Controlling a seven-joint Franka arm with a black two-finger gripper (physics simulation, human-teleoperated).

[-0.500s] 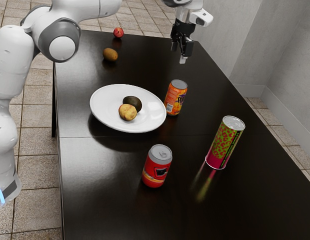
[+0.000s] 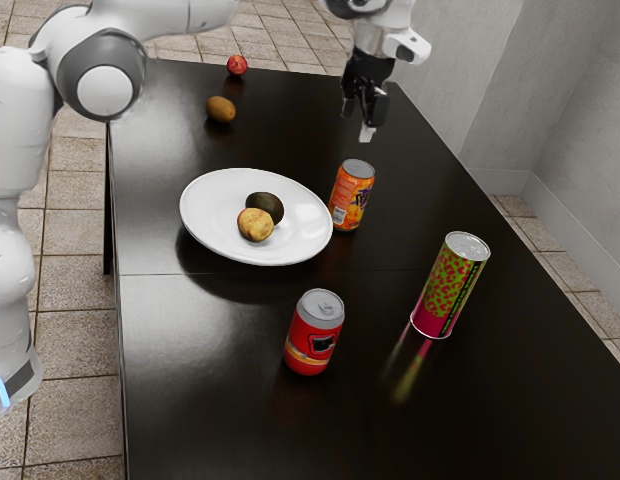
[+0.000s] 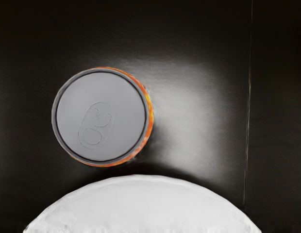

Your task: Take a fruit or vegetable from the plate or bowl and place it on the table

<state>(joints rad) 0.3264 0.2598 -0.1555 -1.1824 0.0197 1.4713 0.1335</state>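
"What lies at the upper left of the exterior view?"

"A kiwi (image 2: 220, 109) and, above it, an apple (image 2: 237, 65). Both lie on the dark table (image 2: 210, 350), off the plate (image 2: 305, 237), so I judge that neither is the pick."

"Which is, then?"

"Either of 2 things on the plate, left of centre: the potato (image 2: 255, 225) or, just behind it, the avocado (image 2: 265, 207). They sit in the middle, where the shallow dish probably keeps them from rolling. They look so close that a finger could nudge the wrong piece; I can't tell if they touch."

"And the red soda can (image 2: 314, 332), lower centre?"

"Upright, well apart from the plate, so likely no bother."

"The orange soda can (image 2: 352, 195)?"

"Upright just beside the plate's rim, a likely knock for a low approach."

"How is the gripper (image 2: 357, 122)?"

"At the upper centre, raised, its fingers apart with nothing between them; how wide, I can't say exactly. Height suits it, since the wrist view has the orange soda can's lid below. I'd cross to the plate before lowering."

"Far right?"

"A tall green and pink can (image 2: 450, 285), upright, out of the way."
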